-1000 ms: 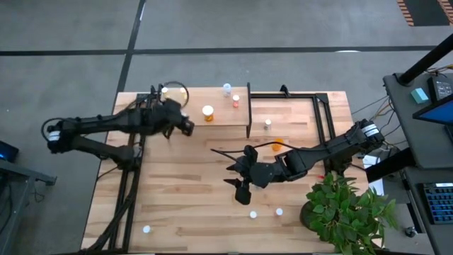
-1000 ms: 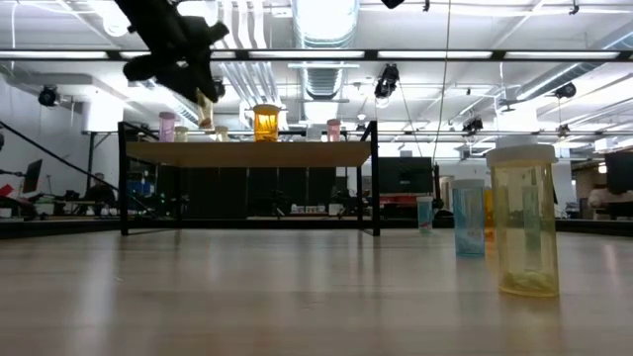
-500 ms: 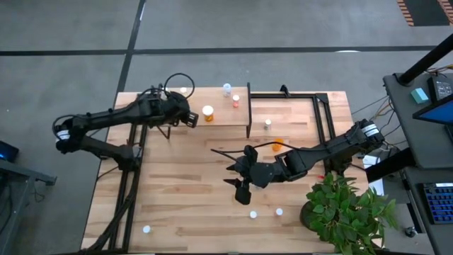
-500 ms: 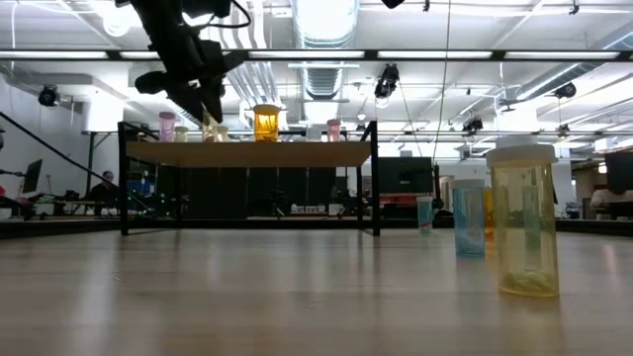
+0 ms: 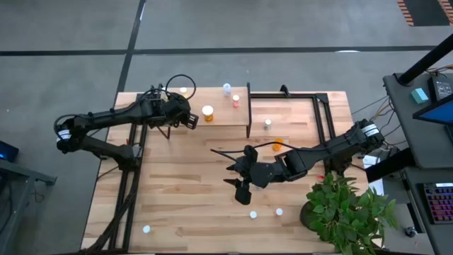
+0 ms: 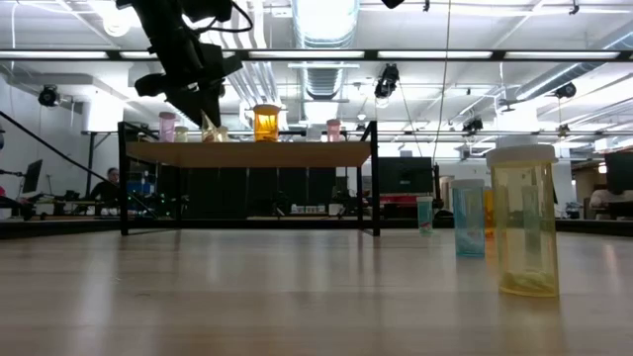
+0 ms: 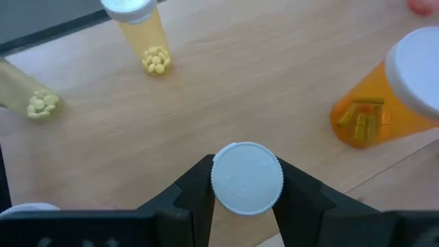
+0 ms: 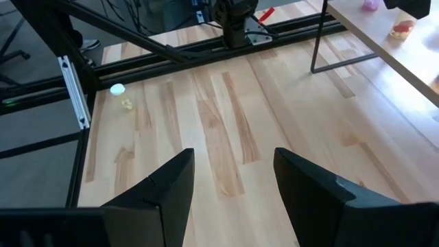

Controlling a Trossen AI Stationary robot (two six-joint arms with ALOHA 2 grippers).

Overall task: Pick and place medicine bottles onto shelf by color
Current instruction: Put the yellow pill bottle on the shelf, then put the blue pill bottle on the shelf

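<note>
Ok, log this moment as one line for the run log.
left end effector: shut on white-capped bottle, over shelf | right end effector: open, empty, mid-table | orange bottle on shelf

— What sort of place is this?
— A big lab hall: bare ceiling ducts (image 6: 326,30), strip lights (image 6: 475,54), grey concrete floor (image 5: 283,28), and a desk with monitors (image 5: 435,92) beside the wooden table (image 5: 184,191).

White cap (image 7: 246,179) hides the gripped bottle's body.
</note>
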